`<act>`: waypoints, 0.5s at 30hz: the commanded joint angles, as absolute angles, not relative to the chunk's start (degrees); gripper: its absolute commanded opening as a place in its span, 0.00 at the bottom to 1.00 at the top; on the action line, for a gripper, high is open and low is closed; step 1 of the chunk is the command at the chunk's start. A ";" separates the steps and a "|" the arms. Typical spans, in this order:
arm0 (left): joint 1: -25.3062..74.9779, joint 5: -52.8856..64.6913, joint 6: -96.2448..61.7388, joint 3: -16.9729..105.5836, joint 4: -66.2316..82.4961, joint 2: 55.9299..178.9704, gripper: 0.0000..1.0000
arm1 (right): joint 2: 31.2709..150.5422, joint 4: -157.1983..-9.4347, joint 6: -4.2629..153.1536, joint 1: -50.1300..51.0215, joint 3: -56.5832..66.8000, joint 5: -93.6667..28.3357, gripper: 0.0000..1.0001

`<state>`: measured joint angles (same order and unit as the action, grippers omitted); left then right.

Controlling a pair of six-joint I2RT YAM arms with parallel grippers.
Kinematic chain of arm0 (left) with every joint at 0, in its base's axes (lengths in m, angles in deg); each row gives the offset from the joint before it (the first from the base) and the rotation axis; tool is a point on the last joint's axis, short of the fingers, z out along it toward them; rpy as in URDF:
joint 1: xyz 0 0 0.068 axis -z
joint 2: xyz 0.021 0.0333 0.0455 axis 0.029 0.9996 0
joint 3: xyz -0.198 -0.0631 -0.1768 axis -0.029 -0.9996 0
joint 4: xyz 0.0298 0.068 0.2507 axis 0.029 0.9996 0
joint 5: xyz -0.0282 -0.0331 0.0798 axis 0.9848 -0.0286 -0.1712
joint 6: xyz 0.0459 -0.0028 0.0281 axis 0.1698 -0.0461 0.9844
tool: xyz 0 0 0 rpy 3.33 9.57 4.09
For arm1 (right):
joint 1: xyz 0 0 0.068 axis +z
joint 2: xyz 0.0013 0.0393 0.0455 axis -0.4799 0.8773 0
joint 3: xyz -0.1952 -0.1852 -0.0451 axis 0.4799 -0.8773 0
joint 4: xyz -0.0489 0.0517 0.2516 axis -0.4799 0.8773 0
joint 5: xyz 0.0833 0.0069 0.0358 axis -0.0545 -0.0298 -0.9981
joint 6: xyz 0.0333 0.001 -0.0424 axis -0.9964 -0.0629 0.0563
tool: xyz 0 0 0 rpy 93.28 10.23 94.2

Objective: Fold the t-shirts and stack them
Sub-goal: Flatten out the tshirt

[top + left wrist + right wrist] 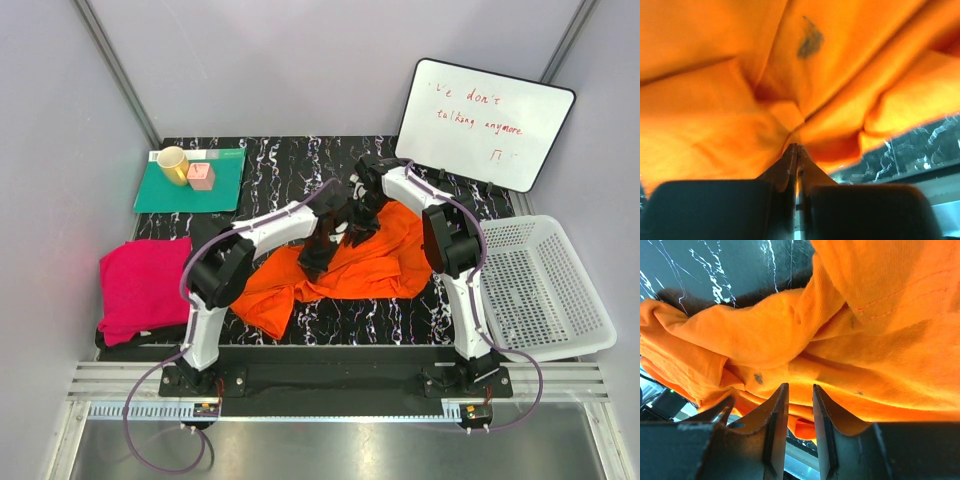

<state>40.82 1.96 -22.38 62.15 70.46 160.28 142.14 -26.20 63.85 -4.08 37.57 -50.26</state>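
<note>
While the orange t-shirt (385,268) lies crumpled across the middle of the black marbled desk (290,160), both arms reach down onto it. At its centre the left claw (797,146) is pressed fully closed, pinching a fold of the orange cloth at its tips, with creases fanning out from the pinch. Just beside it, the right claw (800,388) has its 2 fingers part-way open over the same cloth, with nothing between them. The magenta t-shirt (140,285) sits in a heap at the desk's left edge, well apart from the orange shirt. A white perforated basket (545,290) stands at the right.
</note>
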 commanded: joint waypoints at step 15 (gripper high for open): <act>39.91 -3.59 -24.13 72.68 72.46 160.78 0.72 | 139.47 -27.13 59.91 -8.02 35.47 -41.03 0.34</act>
<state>39.66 -1.89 -23.45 70.81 70.83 158.55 142.14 -26.83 62.54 -4.61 36.45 -46.80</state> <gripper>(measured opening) 0.730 0.335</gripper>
